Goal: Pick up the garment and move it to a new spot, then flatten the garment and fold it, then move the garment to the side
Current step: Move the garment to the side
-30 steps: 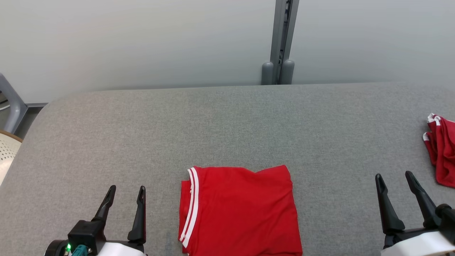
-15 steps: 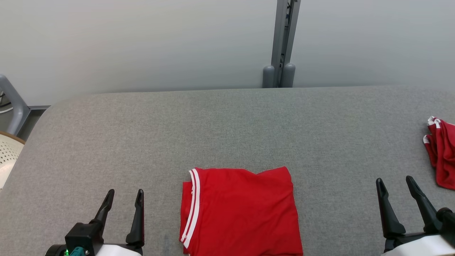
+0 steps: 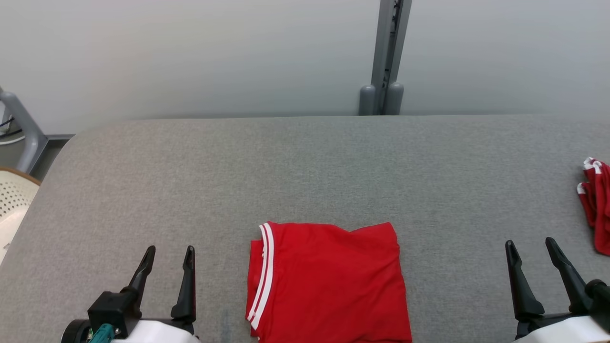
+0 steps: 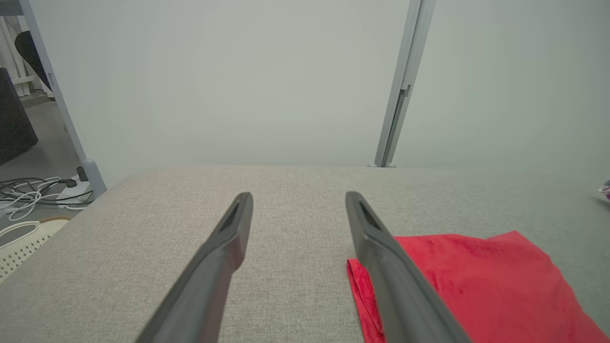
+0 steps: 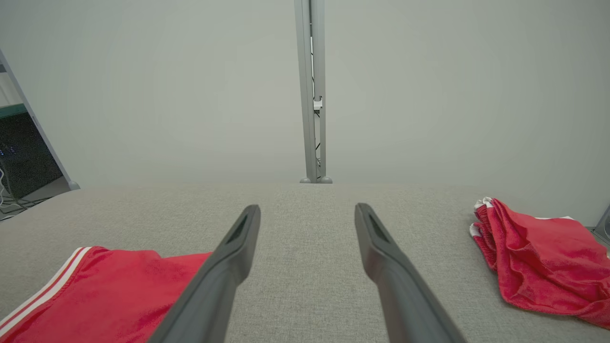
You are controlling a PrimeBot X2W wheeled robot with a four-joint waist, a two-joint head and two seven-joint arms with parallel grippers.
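Grey fabric-covered worktop [image 3: 305, 166] is recorded across the head view. A folded red garment [image 3: 329, 286], with a white double stripe along its left edge, is laid flat at near centre, between the two end effectors and touched by neither. A crumpled red garment [image 3: 598, 214] is noted at the right edge. Left end effector [image 3: 171, 248] and right end effector [image 3: 530, 242] are held wide open, with nothing gripped.

No legible text, labels, brands, numbers or signs anywhere.
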